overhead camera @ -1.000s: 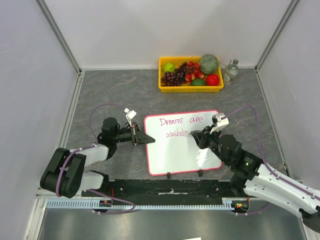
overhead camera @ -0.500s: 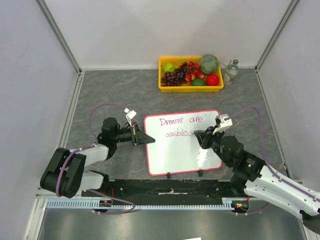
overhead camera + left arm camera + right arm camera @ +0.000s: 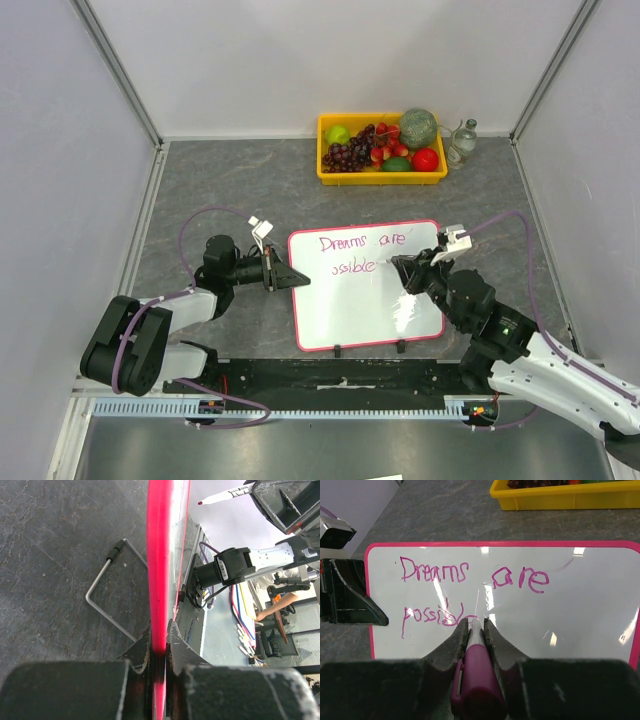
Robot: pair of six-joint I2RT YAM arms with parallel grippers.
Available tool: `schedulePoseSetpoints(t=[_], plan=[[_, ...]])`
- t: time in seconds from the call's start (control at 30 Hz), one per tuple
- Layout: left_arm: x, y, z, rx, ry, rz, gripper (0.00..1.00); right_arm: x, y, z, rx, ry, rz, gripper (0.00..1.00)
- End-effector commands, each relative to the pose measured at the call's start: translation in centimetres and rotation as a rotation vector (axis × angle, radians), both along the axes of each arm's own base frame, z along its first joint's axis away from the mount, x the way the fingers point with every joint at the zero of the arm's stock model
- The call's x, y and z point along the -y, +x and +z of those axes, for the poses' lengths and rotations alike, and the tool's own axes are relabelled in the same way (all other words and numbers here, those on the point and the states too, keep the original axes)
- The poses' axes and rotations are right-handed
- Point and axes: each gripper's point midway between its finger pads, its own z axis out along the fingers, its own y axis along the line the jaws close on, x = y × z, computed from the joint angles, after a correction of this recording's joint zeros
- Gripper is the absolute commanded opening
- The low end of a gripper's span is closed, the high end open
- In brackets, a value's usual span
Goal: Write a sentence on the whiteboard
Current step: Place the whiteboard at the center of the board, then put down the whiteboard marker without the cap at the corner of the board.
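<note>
The whiteboard stands tilted above the grey table, white with a pink-red rim, also in the right wrist view. The sentence reads "Dreams are" with "possible" under it. My left gripper is shut on the board's left rim. My right gripper is shut on a magenta marker, its tip on the board at the end of the second line. The marker tip shows between the fingers.
A yellow tray of fruit stands at the back, with a small glass bottle to its right. Two black clips sit on the board's near edge. A bent metal wire lies beside the board's left rim.
My right gripper has moved slightly up and rightward with the marker, and the written word has not changed. The left arm has not moved.
</note>
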Motion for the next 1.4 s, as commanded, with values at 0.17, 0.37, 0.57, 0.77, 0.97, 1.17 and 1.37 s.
schedulePoseSetpoints(t=[0.17,0.37,0.57,0.77,0.97,1.17,1.37], plan=[[-0.9,1.0,-2.5,0.081,0.103,0.083,0.32,-0.2,0.0,2.2,0.040,0.035,0.013,0.00],[-1.3,1.0,-2.1,0.116,0.108,0.112,0.61,-0.4,-0.1,2.2,0.040,0.040,0.025,0.00],[-1.6,0.8,-1.2,0.170,0.102,0.137,0.77,-0.4,-0.3,3.0,0.052,0.062,0.035,0.00],[-2.6,1.1,-0.1,0.243,0.123,0.224,0.83,-0.9,-0.9,3.0,0.033,0.058,0.080,0.00],[-4.3,1.8,1.3,0.327,0.156,0.354,0.84,-2.2,-2.2,1.5,-0.036,0.055,0.168,0.00],[-6.4,2.5,3.7,0.381,0.147,0.530,0.85,-4.2,-3.3,0.4,-0.103,0.054,0.275,0.00],[-7.8,2.7,7.5,0.399,0.150,0.625,0.85,-7.9,-3.7,1.4,-0.103,0.069,0.422,0.00]])
